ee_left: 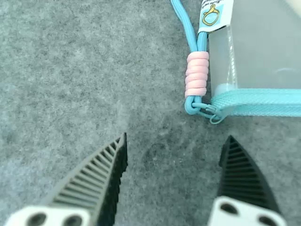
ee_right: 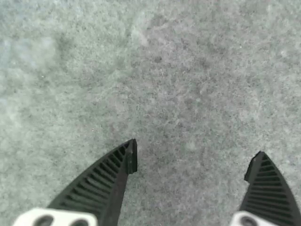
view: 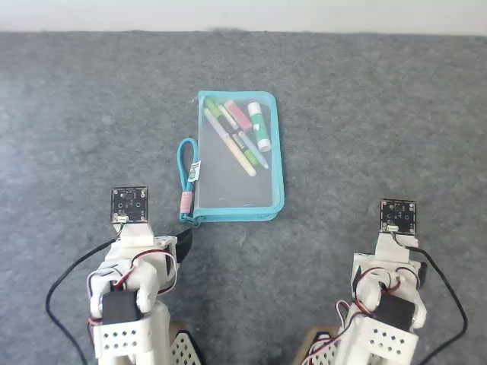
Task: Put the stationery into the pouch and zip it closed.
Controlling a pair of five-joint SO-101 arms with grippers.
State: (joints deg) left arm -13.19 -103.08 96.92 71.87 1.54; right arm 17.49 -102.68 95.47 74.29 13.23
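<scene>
While flat, pouch with pens

White plastic left arm and right arm carry black servos, looping black cables, square black camera boards and ribbed, pointed black fingers.
</scene>
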